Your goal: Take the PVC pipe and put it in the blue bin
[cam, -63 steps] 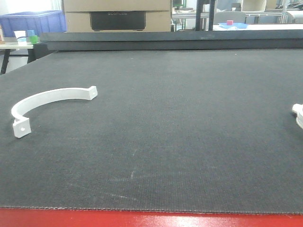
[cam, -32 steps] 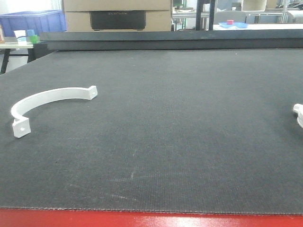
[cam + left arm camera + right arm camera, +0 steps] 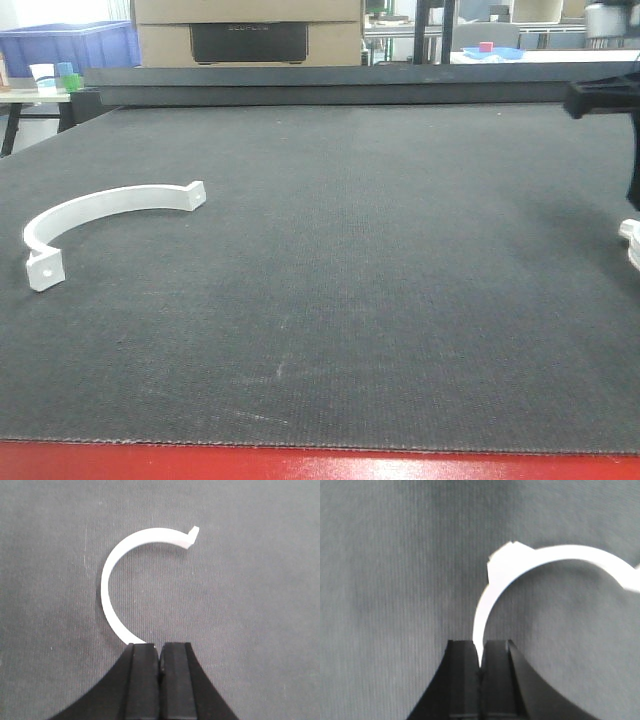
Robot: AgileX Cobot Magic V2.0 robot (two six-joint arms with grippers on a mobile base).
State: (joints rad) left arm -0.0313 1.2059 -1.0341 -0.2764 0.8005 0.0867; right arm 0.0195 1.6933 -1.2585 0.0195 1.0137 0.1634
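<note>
Plainly, the PVC pipe [image 3: 110, 203] is a thin, smooth white strip bent into a wide arc with a flat holed tab, lying on the left of the coarse-woven dark mat [image 3: 380, 300]. We see the left gripper [image 3: 160, 646] above it, black fingers pressed together on nothing. The right gripper [image 3: 480, 650], likewise closed and empty, hangs over a second white arc [image 3: 560, 554] (near end hidden). Since half a second ago the pipe has not shifted, and the right arm [image 3: 605, 95] has entered the front view.

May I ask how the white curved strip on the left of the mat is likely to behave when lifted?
The PVC pipe is a thin strip holding its arc unsupported, so probably light and fairly stiff, perhaps springy. Standing on its narrow edge, it may tip or slide if nudged.
</note>
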